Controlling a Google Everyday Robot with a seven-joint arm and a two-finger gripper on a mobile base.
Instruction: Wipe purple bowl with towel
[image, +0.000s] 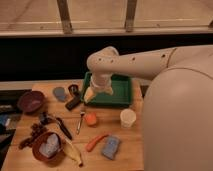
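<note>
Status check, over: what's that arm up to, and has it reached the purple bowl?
Tool over left edge of green tray. Purple bowl at left end of table, apart from tool. Small dark items lie between.

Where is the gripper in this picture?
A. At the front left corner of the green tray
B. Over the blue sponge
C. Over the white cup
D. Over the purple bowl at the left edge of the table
A: the gripper is at the front left corner of the green tray, apart from the purple bowl, the white cup and the blue sponge.
</note>
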